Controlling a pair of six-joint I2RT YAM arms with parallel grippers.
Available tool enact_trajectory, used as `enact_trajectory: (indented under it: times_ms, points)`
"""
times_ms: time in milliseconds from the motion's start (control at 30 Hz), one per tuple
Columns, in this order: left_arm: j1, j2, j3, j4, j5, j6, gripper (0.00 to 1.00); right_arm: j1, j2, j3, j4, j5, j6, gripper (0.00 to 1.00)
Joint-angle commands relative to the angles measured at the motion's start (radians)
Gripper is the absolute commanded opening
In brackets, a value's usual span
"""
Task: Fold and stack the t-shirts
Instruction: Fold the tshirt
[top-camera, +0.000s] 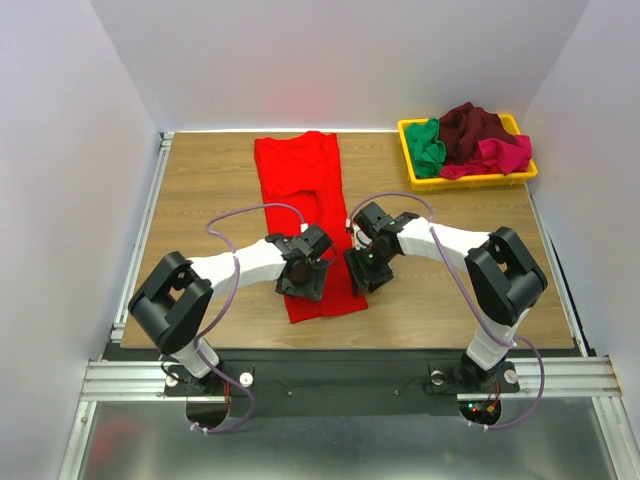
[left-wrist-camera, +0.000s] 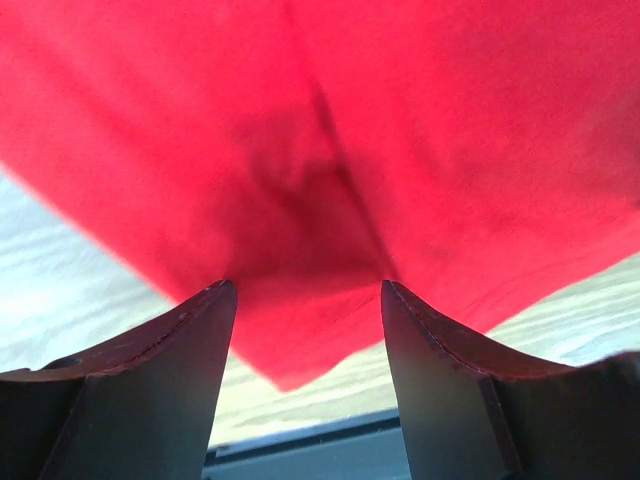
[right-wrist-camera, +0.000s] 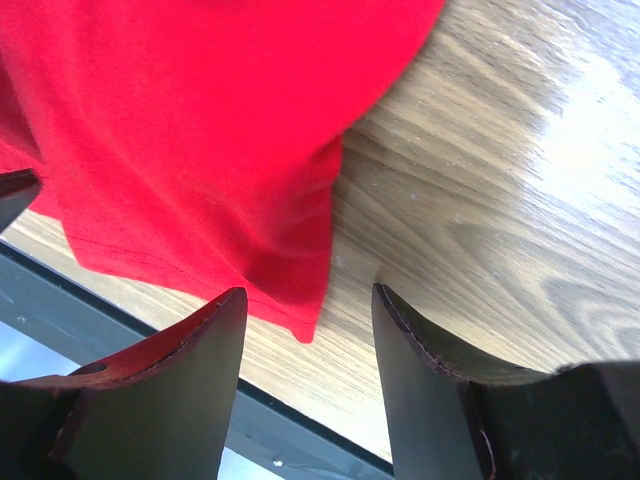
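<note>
- Top view: the left arm reaches forward and inward from its base, elbow raised, and its left pincer (top-camera: 303, 275) hangs low over the near part of the red t-shirt (top-camera: 300, 175).
- The right arm bends inward in the same way. Its right pincer (top-camera: 365, 268) sits just beside the left one, over the shirt's near right edge.
- The red t-shirt lies as a long narrow strip on the wooden surface (top-camera: 200, 190), running from under both pincers away to the far edge.
- Far off to the right of the right pincer, a yellow tray (top-camera: 470, 182) holds a green t-shirt (top-camera: 428, 147), a dark maroon t-shirt (top-camera: 472, 127) and a magenta-pink t-shirt (top-camera: 505, 155), all crumpled together.
- Pale walls (top-camera: 350, 60) close the surface in on three sides.
- Left wrist view: the left pincer (left-wrist-camera: 308, 285) is spread, and its dark fingers (left-wrist-camera: 180, 380) stand well apart with nothing caught between them.
- The red t-shirt (left-wrist-camera: 400, 150) fills the space ahead of the fingertips, with one corner pointing back between them. The light wood surface (left-wrist-camera: 60, 280) shows on both sides.
- Right wrist view: the right pincer (right-wrist-camera: 308, 290) is also spread and grips nothing.
- A folded corner of the red t-shirt (right-wrist-camera: 180, 130) points back between the fingertips.
- Bare wood surface (right-wrist-camera: 500, 200) lies ahead and to the right, and a dark strip runs along its edge behind the fingers.
</note>
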Motion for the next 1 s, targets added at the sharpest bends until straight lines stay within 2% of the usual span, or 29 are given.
enact_trajectory:
  times_ms: [0, 167, 433, 500, 600, 700, 733, 767, 967]
  points:
    - [0.000, -0.120, -0.030, -0.059, -0.049, -0.059, 0.72, 0.008, -0.001, 0.033, 0.041, -0.037, -0.009, 0.59]
    - [0.005, -0.257, -0.082, -0.053, -0.041, -0.162, 0.74, 0.035, 0.011, 0.020, 0.068, -0.042, -0.003, 0.59]
    - [0.013, -0.367, -0.227, -0.007, 0.017, -0.265, 0.75, 0.092, 0.064, 0.020, 0.091, 0.003, -0.010, 0.59]
    - [0.014, -0.389, -0.253, -0.007, 0.019, -0.275, 0.75, 0.095, 0.076, 0.018, 0.091, 0.007, -0.010, 0.55]
    - [0.013, -0.410, -0.293, -0.013, 0.019, -0.301, 0.75, 0.108, 0.080, 0.021, 0.089, 0.030, -0.010, 0.41]
    - [0.014, -0.435, -0.338, -0.007, 0.019, -0.329, 0.75, 0.117, 0.096, 0.023, 0.089, 0.041, -0.009, 0.19]
    - [0.013, -0.440, -0.344, 0.004, 0.017, -0.332, 0.75, 0.117, 0.105, 0.024, 0.086, 0.044, -0.009, 0.05]
    - [0.014, -0.447, -0.352, 0.012, 0.019, -0.334, 0.75, 0.117, 0.107, 0.024, 0.084, 0.046, -0.009, 0.00]
    - [0.014, -0.430, -0.356, 0.025, -0.001, -0.346, 0.75, 0.117, 0.093, 0.029, 0.081, 0.063, -0.009, 0.00]
